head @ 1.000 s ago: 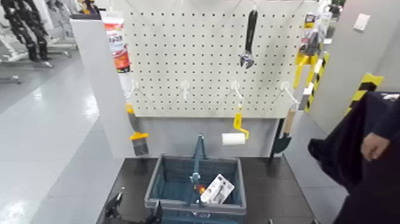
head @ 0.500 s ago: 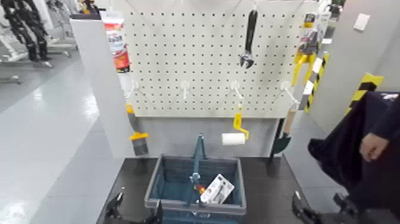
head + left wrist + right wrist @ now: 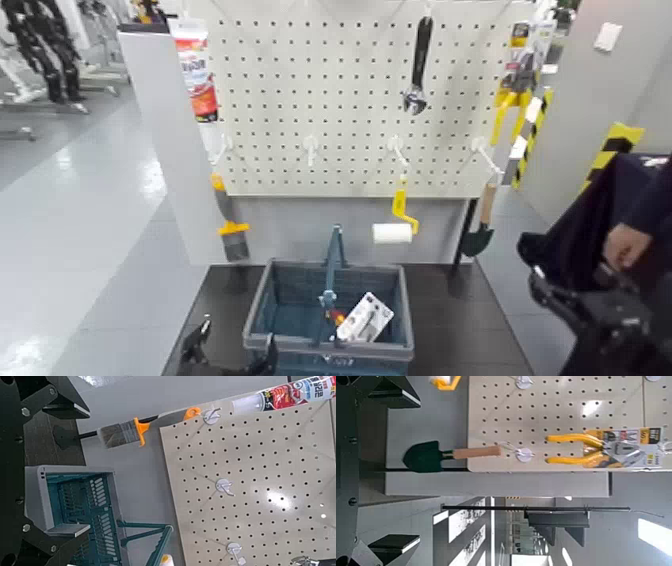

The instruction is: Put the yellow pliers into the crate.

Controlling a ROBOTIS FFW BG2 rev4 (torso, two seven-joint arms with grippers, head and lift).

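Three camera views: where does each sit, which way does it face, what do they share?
Head: on the head, forward and down at pegboard and crate; both arms low in frame.
Left wrist: at paintbrush, pegboard, crate; own tool at edge.
Right wrist: at yellow pliers, trowel; own tool at edge.
Head and left wrist share the crate.

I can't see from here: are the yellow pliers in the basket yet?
Not in: the yellow pliers hang on their card from the pegboard.
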